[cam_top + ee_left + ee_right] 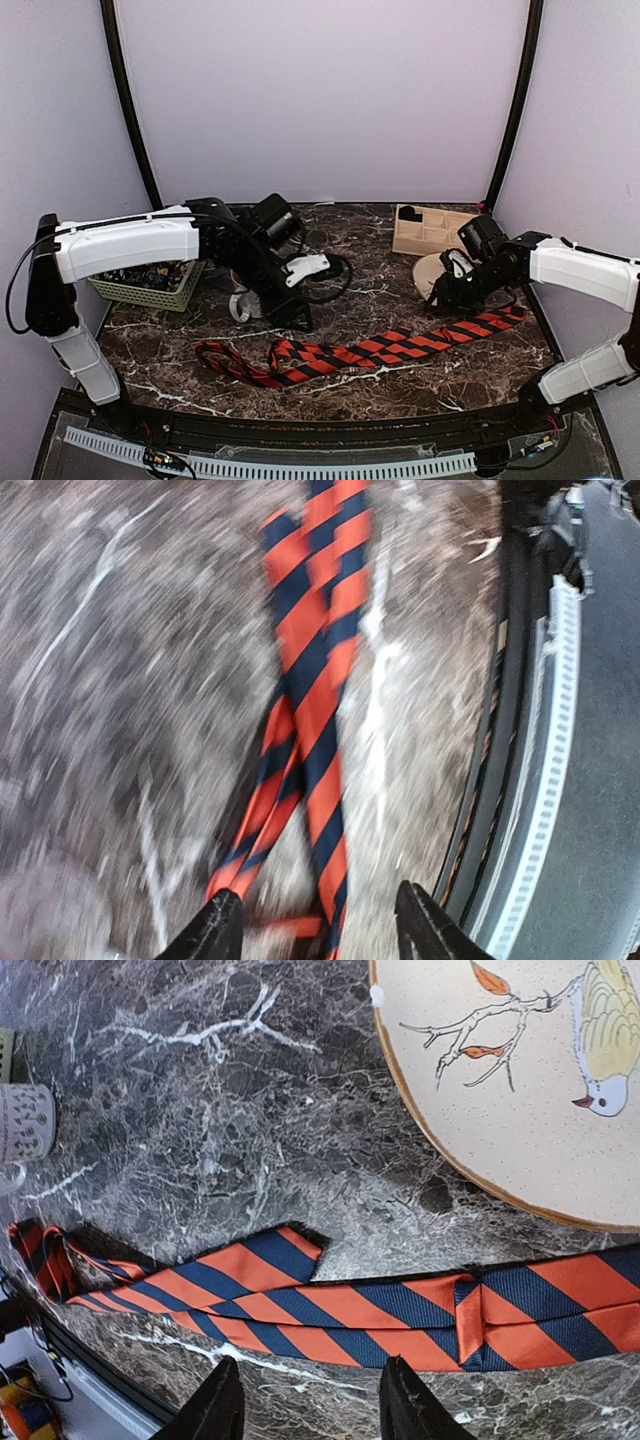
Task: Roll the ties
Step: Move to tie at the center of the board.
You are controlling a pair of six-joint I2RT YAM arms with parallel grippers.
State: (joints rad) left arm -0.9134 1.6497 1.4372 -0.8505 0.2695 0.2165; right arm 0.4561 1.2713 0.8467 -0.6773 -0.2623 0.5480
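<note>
Unrolled: the striped tie [400,347] lies flat, nothing gripping it.
It stretches across the near tabletop [400,392], roughly from 7 to 3 o'clock, its 7 o'clock end doubled and crossed. The left hand [320,930] hovers, fingers apart, over that crossing. The right hand [312,1400], likewise spread and empty, hangs over the 3 o'clock stretch by a plate [470,1140]. Best, I'd say: straighten the crossing, then roll snugly from one end, the other hand keeping it taut.

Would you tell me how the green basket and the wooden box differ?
The green basket has latticed walls; the wooden box has solid pale ones. The basket sits at the left, partly hidden by the left arm; the box sits back right, divided into compartments. Both are open-topped.
</note>
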